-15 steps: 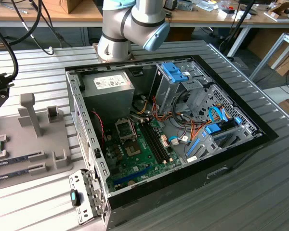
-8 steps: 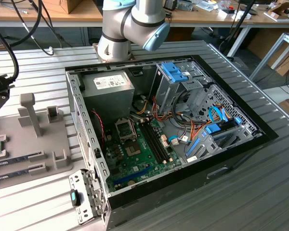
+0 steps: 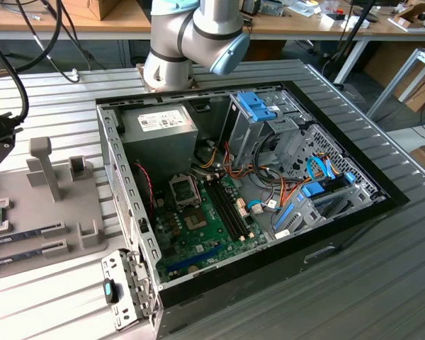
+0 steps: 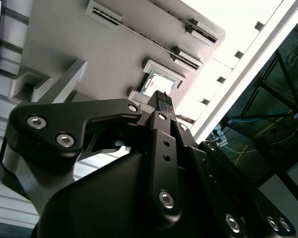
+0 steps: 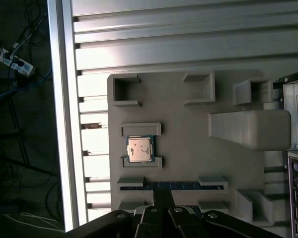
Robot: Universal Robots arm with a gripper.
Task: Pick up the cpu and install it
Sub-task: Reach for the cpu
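Silvery metal tops the cpu (image 5: 139, 149), a small flat square with a thin green board rim. It lies flat between two low bracket walls (image 5: 141, 130) on the grey fixture plate (image 5: 188, 134). Faint marks on its lid cannot be read.

The claw (image 5: 162, 192) is pinched closed on nothing, its black fingers (image 5: 158, 204) pressed together. A memory stick (image 5: 184, 185) lies crosswise just off the tips, with the cpu beyond it, clear of the claw and slightly to one side.

In the exterior view, a white label (image 3: 158, 122) on the power supply (image 3: 163, 134) carries print I cannot read.
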